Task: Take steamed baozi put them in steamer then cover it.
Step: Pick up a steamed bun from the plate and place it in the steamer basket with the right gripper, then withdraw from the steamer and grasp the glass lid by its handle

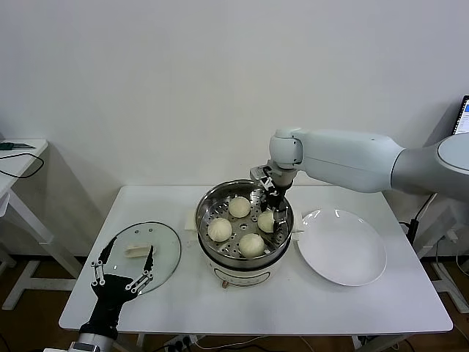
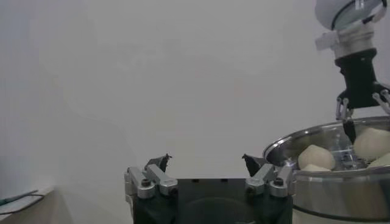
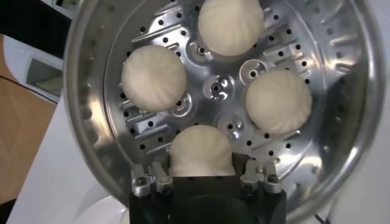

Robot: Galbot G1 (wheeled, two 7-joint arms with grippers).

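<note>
The steamer (image 1: 244, 229) stands upright at the middle of the white desk (image 1: 308, 304), its round opening facing up. Four steamed baozi (image 1: 239, 207) rest on the perforated tray (image 3: 219, 85) inside it, arranged in a ring around the tray's centre, apart from one another.

The right gripper (image 1: 276, 215) reaches down into the steamer from the far right side, pointing downward. In the right wrist view its fingers (image 3: 149, 179) sit on either side of the nearest bun (image 3: 200, 152), open around it, and the bun rests on the tray.

The cover (image 1: 143, 254) lies flat on the desk to the left of the steamer, near it but apart. Its white oblong handle (image 1: 138, 249) faces up, with its long axis running roughly left to right across the desk.

The left gripper (image 1: 122, 273) hovers over the near edge of the cover, with its fingers (image 2: 150, 181) spread wide and nothing between them.

A flat white plate (image 1: 341, 246) lies on the desk just to the right of the steamer.
</note>
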